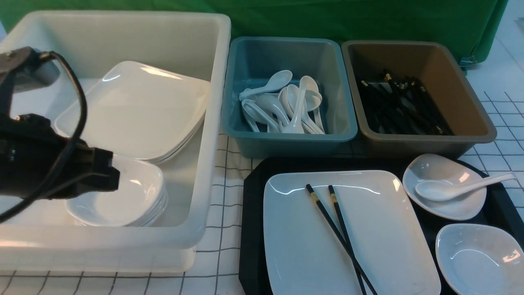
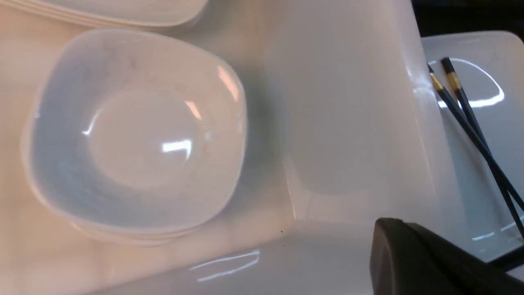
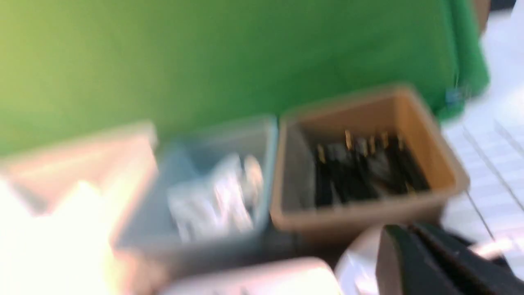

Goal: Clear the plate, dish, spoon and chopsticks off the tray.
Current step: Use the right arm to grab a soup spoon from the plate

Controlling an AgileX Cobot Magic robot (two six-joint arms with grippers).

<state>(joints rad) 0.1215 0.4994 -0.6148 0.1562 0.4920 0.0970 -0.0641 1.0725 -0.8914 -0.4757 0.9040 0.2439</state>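
The left jaws are pressed together with nothing between them; only a dark edge of them shows in the left wrist view. They belong to the left arm (image 1: 49,164), which hangs over the near left part of the white tub (image 1: 213,123), above a stack of small dishes (image 1: 131,196). Behind that stack in the same tub lies a pile of large plates (image 1: 139,110).

The right jaws are also closed and empty. They are out of the front view, and the right wrist view is blurred, showing a dark edge of them before the teal tub (image 1: 286,141) and the brown tub (image 1: 425,141).

The teal tub holds white spoons (image 1: 286,106), and the brown one holds black sticks (image 1: 401,106).

In front of those tubs, on the bench (image 1: 221,254), sits the tray (image 1: 251,213). The plate (image 1: 368,246) fills its left part, and the chopsticks (image 1: 335,221) lie on the plate, gold bands at the far end, crossing toward the near end. At the tray's far right corner is the dish (image 1: 434,168), and the spoon (image 1: 458,189) rests in it, handle reaching out over the right rim. A second dish (image 1: 479,258) lies nearer, at the right.
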